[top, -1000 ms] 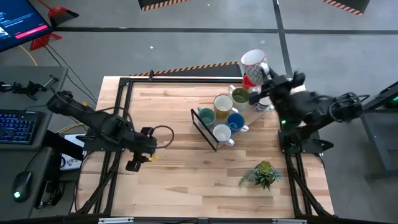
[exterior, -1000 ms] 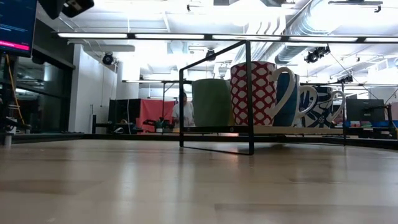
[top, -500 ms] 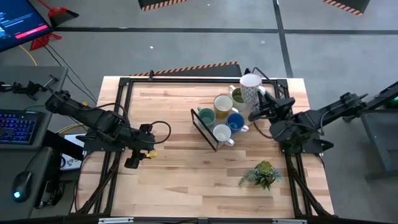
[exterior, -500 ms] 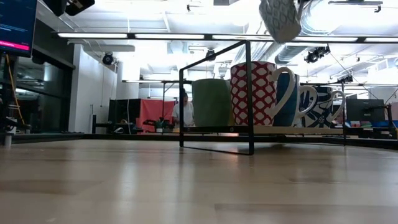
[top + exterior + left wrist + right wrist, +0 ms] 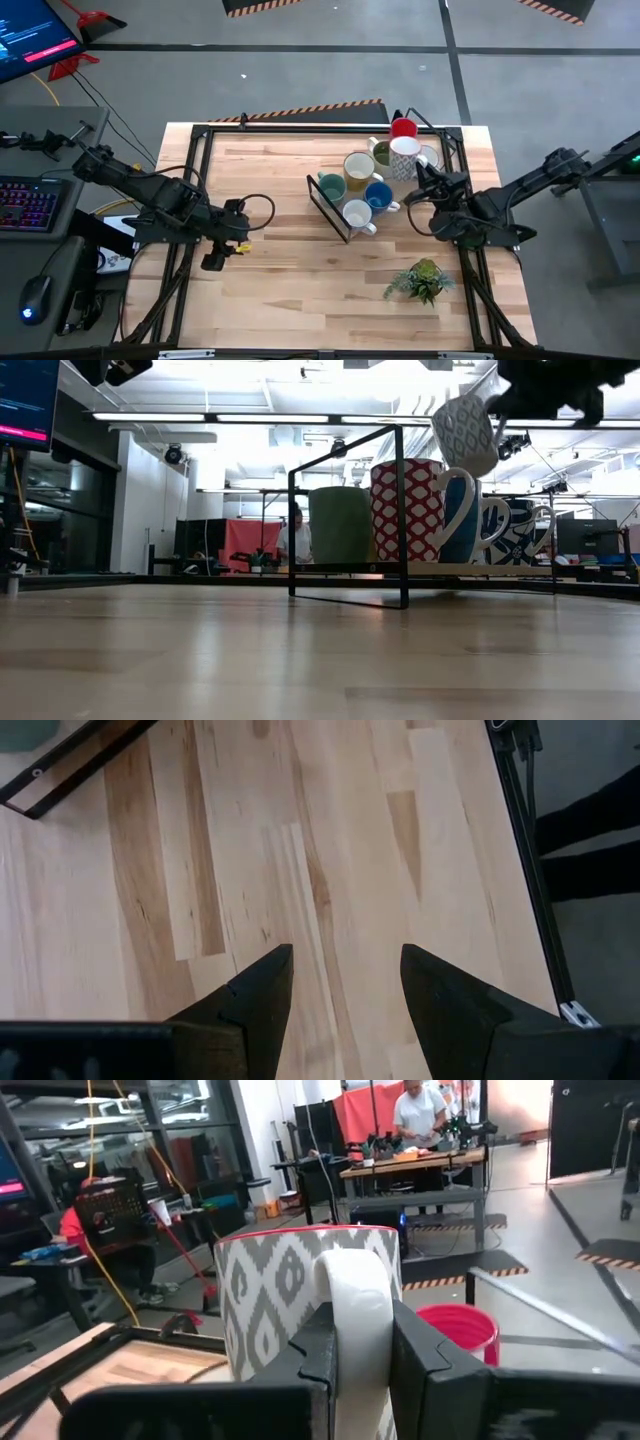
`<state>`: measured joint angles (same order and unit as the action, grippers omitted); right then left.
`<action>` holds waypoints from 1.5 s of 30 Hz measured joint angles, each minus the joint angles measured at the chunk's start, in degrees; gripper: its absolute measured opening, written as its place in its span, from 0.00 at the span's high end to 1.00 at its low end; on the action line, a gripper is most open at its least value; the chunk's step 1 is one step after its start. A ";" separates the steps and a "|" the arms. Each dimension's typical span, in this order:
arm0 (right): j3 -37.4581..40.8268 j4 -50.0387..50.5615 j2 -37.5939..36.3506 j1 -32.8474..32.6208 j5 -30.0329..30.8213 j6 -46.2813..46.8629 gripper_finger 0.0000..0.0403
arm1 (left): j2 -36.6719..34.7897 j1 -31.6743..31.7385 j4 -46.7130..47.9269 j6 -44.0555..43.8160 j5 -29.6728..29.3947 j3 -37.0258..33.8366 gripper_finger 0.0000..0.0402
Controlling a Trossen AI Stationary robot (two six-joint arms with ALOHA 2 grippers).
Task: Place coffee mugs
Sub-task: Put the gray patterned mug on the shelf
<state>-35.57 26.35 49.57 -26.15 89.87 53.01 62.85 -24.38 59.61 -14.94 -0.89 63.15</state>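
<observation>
Gripping grey-patterned mug handle, right hand, mug ahead

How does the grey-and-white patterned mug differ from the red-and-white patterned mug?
The grey-and-white patterned mug hangs tilted in the air, held by its handle in the right hand; the red-and-white patterned mug stands upright on the rack. The first carries a grey diamond pattern; the second carries a red lattice pattern. Both are round, one-handled mugs with white handles.
</observation>
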 joint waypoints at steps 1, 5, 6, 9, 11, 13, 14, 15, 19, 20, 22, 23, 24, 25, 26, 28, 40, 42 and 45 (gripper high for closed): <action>0.85 -0.07 -0.48 -0.14 -0.36 0.89 0.94 | 0.00 0.00 0.02 -0.03 0.00 0.00 0.56; 3.68 -0.03 -1.29 -0.53 -0.74 3.33 0.94 | 0.02 0.00 0.01 0.00 -0.22 0.00 0.56; 4.24 -0.06 -1.37 -0.53 -0.77 3.55 0.94 | 0.01 0.00 0.01 0.00 -0.44 -0.02 0.56; 5.53 -0.48 -1.32 -0.53 -0.72 4.14 0.94 | 0.02 0.00 -0.04 0.00 -0.94 0.00 0.56; 6.07 -0.50 -1.26 -0.53 -0.79 4.18 0.94 | 0.02 0.00 -0.15 0.01 -1.09 0.00 0.56; 6.49 -0.41 -1.26 -0.53 -0.96 4.15 0.94 | 0.02 0.00 -0.29 0.01 -1.08 0.00 0.56; 6.65 -0.01 -1.25 -0.53 -1.21 4.12 0.94 | 0.02 0.00 -0.37 0.02 -1.08 0.00 0.56; 6.94 0.04 -1.23 -0.53 -1.56 4.13 0.94 | 0.02 0.00 -0.37 0.02 -1.07 0.00 0.56; 9.87 -0.05 -1.19 -1.16 -1.95 4.94 0.94 | 0.02 0.00 -0.39 0.02 -1.07 0.00 0.56; 10.72 0.06 -1.19 -1.55 -1.95 6.08 0.94 | 0.02 0.00 -0.41 0.02 -1.09 0.00 0.56; 12.60 0.06 -1.19 -2.42 -1.68 8.84 0.94 | 0.02 0.00 -0.39 0.02 -1.07 0.00 0.56; 13.50 0.10 -1.19 -2.79 -1.43 10.17 0.94 | 0.02 0.00 -0.39 0.04 -1.08 0.00 0.56; 14.29 0.17 -1.19 -3.16 -1.33 11.34 0.94 | 0.02 0.00 -0.39 0.04 -1.08 0.00 0.56; 14.98 0.11 -1.19 -3.44 -1.31 12.29 0.94 | 0.02 0.00 -0.39 0.04 -1.08 0.00 0.56; 15.54 0.09 -1.19 -3.65 -1.29 12.93 0.94 | 0.02 0.00 -0.39 0.04 -1.09 0.00 0.56; 16.41 -0.05 -1.19 -3.91 -1.14 12.99 0.94 | 0.02 0.00 -0.39 0.04 -1.09 0.00 0.56; 24.68 -6.31 -1.17 -3.91 -1.40 16.11 0.94 | 0.02 0.00 -0.37 0.06 -1.52 0.05 0.56; 25.87 -8.83 -1.17 -3.91 -2.10 15.21 0.94 | 0.02 0.00 -0.37 0.08 -1.53 0.05 0.56; 27.02 -12.36 -1.15 -3.91 -2.07 12.82 0.94 | 0.02 0.00 -0.37 0.11 -2.09 0.05 0.56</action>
<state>-8.54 13.99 48.42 -30.06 87.80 65.83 62.87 -24.38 59.24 -14.83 -2.98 63.20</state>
